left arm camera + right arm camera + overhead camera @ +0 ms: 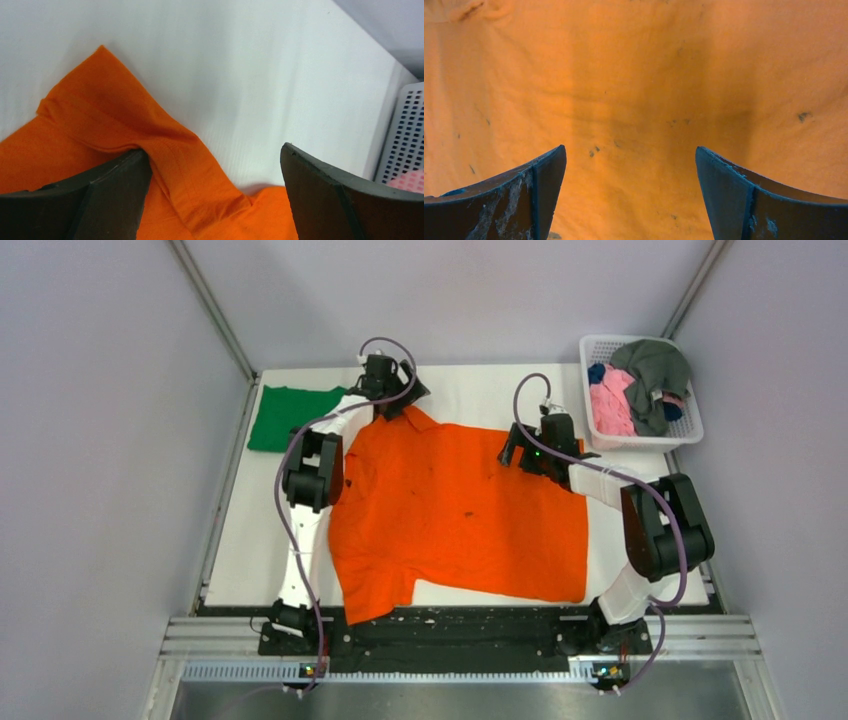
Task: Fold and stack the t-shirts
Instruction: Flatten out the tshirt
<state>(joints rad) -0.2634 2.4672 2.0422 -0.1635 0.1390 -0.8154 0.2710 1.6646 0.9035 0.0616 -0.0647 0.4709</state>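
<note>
A bright orange cotton t-shirt [460, 515] with a few dark specks lies spread flat across the white table [250, 560]. The left gripper [212, 148] hangs over its far rumpled corner with jaws spread wide, gripping nothing. The right gripper [630, 147] hovers above the shirt's far right part, its jaws just as wide. A folded green t-shirt [285, 415] rests at the far left corner. The white plastic basket [640, 443] (far right) holds pink [610, 405], grey [655, 370] and dark blue [597, 372] shirts.
</note>
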